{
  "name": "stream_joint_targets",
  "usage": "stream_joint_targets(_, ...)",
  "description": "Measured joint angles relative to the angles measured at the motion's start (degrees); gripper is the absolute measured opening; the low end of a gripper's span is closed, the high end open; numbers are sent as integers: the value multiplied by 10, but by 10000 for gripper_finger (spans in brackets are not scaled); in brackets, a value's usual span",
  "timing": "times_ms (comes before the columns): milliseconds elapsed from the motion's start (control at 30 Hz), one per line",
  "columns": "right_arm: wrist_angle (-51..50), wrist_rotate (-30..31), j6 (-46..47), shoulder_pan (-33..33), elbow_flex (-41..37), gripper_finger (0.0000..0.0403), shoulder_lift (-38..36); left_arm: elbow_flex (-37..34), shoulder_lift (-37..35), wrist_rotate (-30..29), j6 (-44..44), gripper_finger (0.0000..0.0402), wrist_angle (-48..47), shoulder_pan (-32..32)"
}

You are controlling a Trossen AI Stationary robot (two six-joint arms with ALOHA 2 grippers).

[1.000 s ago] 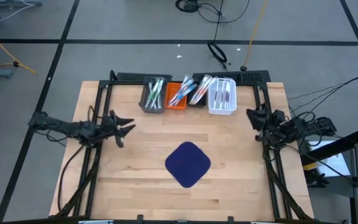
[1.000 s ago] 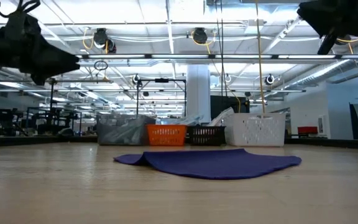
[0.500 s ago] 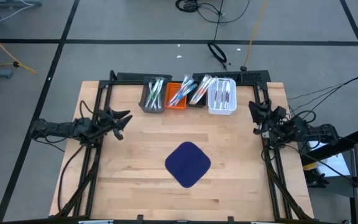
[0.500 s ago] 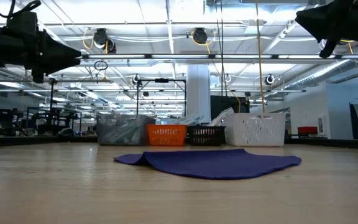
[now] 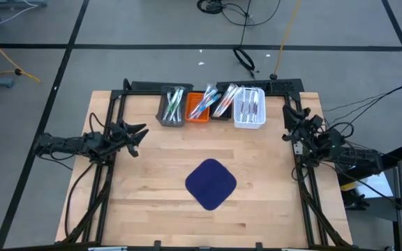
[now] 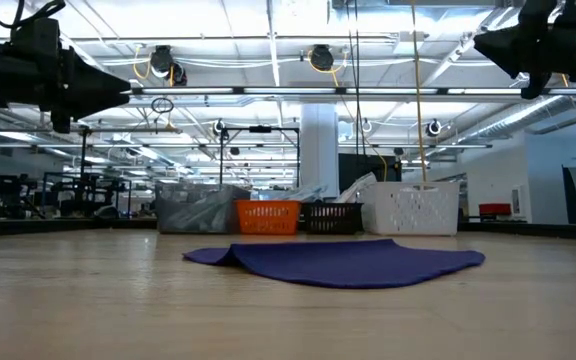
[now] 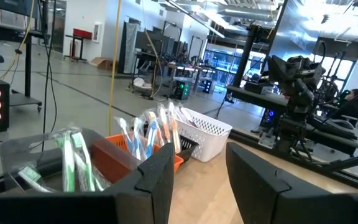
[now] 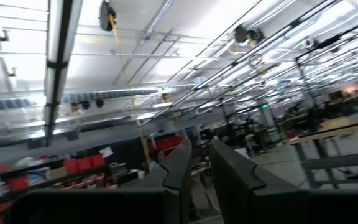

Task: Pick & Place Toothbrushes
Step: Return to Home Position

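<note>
Seen from overhead, a wooden table (image 5: pixel 152 202) holds two dark robot arms, one at each side edge.

The left tool (image 5: pixel 138 138) hangs above the table's left side and points inward. Its fingers (image 7: pixel 160 174) stand apart with a moderate gap and nothing is between them.

The right tool (image 5: pixel 287 124) sits at the table's right edge, level with the left one and well apart from it. Its fingers (image 8: pixel 180 165) show only a narrow gap and hold nothing. Its own camera looks up past them at ceiling lights.

Four small bins stand touching in a row at the far edge, beyond both tools and between them. The grey bin (image 5: pixel 171 108) is the one nearest the left tool. Next come the orange bin (image 5: pixel 199 113) and the black bin (image 5: pixel 220 111). The white bin (image 5: pixel 250 110) is the one nearest the right tool.

All the toothbrushes (image 5: pixel 175 100) that can be seen lie or lean inside these bins. Green ones are in the grey bin. Blue and white ones stand tilted in the orange bin. Pale ones poke out of the black bin, and several lie flat in the white bin. Neither tool touches any of them.

A dark blue square mat (image 5: pixel 211 183) lies on the table, turned like a diamond. It is between the two tools but nearer the front edge than either, and one corner is slightly lifted.
</note>
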Motion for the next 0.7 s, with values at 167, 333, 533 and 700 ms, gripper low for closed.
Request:
stream_joint_targets(167, -52, 0, 63, -35, 0, 50, 0, 0, 0, 0, 0, 145, 0, 0)
stream_joint_targets(333, -135, 0, 65, -41, 0, 50, 0, 0, 0, 0, 0, 145, 0, 0)
stream_joint_targets(533, -254, -92, -2, -41, 0, 50, 0, 0, 0, 0, 0, 145, 1, 0)
stream_joint_targets(700, -298, -220, -45, -36, 0, 50, 0, 0, 0, 0, 0, 145, 1, 0)
